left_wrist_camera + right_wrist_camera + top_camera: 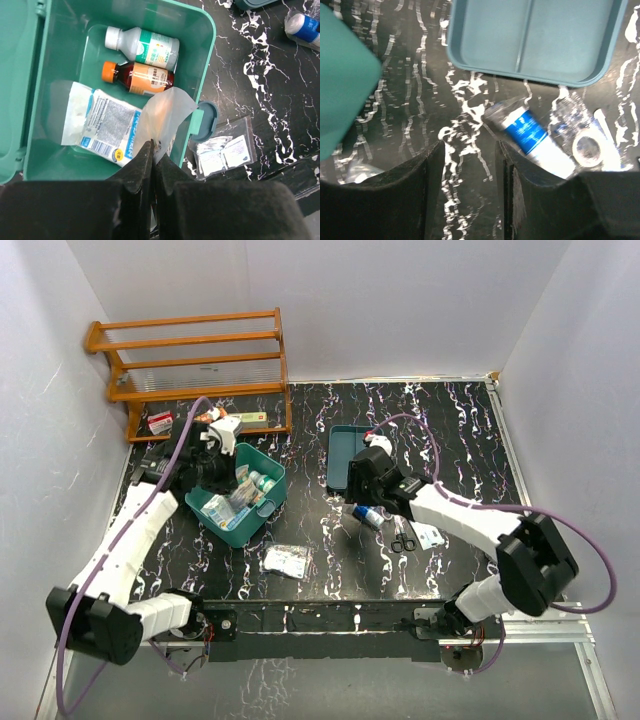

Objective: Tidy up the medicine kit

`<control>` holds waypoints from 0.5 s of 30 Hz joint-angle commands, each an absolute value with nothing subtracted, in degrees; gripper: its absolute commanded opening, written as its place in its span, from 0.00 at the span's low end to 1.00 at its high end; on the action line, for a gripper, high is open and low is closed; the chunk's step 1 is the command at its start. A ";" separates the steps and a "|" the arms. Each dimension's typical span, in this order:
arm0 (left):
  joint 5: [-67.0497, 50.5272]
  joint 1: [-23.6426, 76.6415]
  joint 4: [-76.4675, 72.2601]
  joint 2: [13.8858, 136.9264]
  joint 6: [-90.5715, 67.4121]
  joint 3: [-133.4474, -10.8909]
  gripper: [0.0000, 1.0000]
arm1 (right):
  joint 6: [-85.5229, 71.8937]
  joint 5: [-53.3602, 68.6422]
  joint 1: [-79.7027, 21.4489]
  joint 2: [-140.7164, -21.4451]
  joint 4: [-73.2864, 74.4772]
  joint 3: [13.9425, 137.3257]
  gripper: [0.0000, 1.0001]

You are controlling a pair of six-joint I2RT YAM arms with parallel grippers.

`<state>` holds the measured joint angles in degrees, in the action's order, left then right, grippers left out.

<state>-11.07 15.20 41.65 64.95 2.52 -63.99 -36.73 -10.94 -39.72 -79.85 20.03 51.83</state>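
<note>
- Left gripper (pixel 152 165), pinched tight on a clear pouch (pixel 167 112), holds it straight above the open medicine kit (pixel 65 50) on the table's left side, by the latch-side rim.
- Right gripper (pixel 470 150) gapes empty, well apart from the kit; a blue-labelled tube (pixel 527 132) lies diagonally just to its right.

Black marbled table (pixel 460 440): kit (pixel 252 530) centre-left, tray (pixel 343 455) centre, tube (pixel 368 517) and scissors (pixel 403 540) right of centre, packet (pixel 286 560) lower middle, rack (pixel 190 340) upper left.
</note>
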 commanded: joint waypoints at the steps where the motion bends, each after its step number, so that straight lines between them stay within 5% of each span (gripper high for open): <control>1: -17.40 14.33 45.09 70.18 1.98 -67.99 0.00 | -27.10 -10.71 -38.36 -83.95 19.65 57.27 0.40; 15: -15.47 13.06 51.23 73.70 2.67 -66.20 0.00 | -23.31 -9.07 -38.04 -86.29 18.66 56.43 0.39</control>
